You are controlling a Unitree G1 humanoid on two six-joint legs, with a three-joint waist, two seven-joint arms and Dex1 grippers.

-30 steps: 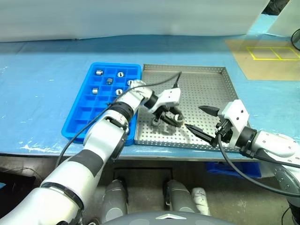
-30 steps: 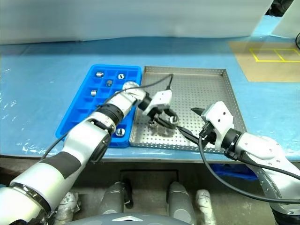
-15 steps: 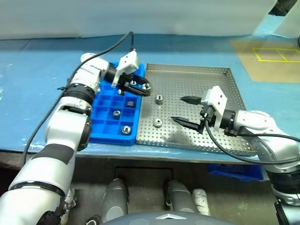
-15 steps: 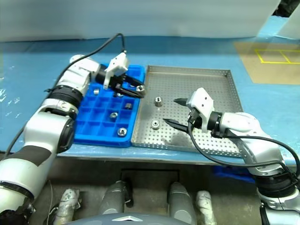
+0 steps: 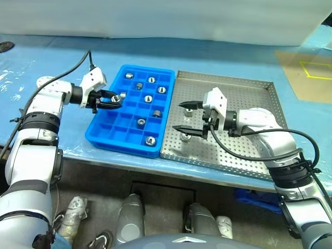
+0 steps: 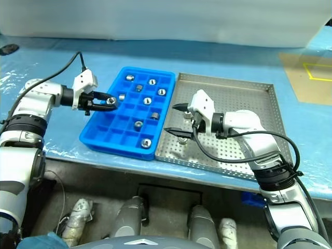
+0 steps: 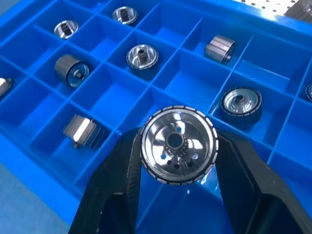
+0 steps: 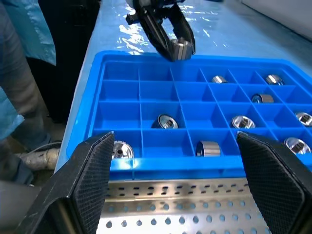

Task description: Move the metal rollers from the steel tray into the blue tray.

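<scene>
The blue tray point(image 5: 119, 146) lies left of the steel tray point(image 5: 244, 93), edge to edge. Several metal rollers point(image 5: 149, 140) sit in its compartments. My left gripper point(image 5: 114, 98) is shut on one roller point(image 7: 178, 145) and holds it just above the compartments at the blue tray's left edge. My right gripper point(image 5: 179, 116) is open and empty, low over the steel tray's left part, pointing at the blue tray. One roller point(image 5: 185, 137) rests on the perforated floor beside its lower fingertip.
Both trays rest on a blue-covered table, close to its front edge point(image 5: 155, 166). A brown board with yellow tape squares point(image 5: 314, 70) lies at the far right. In the right wrist view a person's clothing and shoe point(image 8: 34, 156) show beyond the table's left end.
My left gripper has carried a roller leftward from the steel tray, across the blue tray to its left edge. My right gripper has moved left towards the blue tray, still open. The camera has also turned.
</scene>
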